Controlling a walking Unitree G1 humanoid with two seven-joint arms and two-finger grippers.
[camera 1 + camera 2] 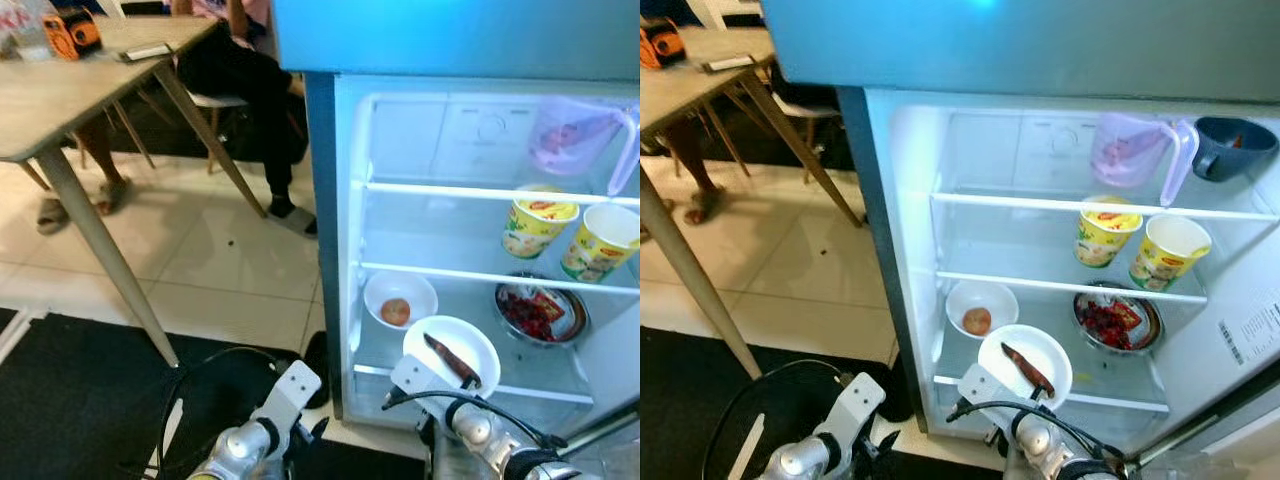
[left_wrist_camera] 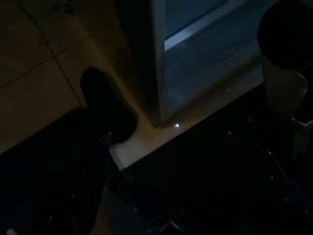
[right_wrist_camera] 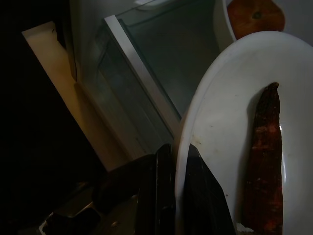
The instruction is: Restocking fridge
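Note:
The fridge point(image 1: 330, 250) stands open in front of me. My right gripper point(image 3: 180, 188) is shut on the rim of a white plate point(image 1: 452, 345), one finger on each face. A dark red root vegetable lies on the plate. The plate hangs at the front of the lowest shelf, just before a white bowl point(image 1: 400, 295) with a round brown item in it. My left arm point(image 1: 255, 435) hangs low by the fridge's bottom corner, over the black mat.
A metal bowl of red food point(image 1: 540, 312) shares the lowest shelf. Two yellow cups point(image 1: 538, 222) stand on the middle shelf, a clear pitcher point(image 1: 580, 135) on top. A wooden table point(image 1: 60, 100) and a seated person's legs point(image 1: 270, 150) are at left.

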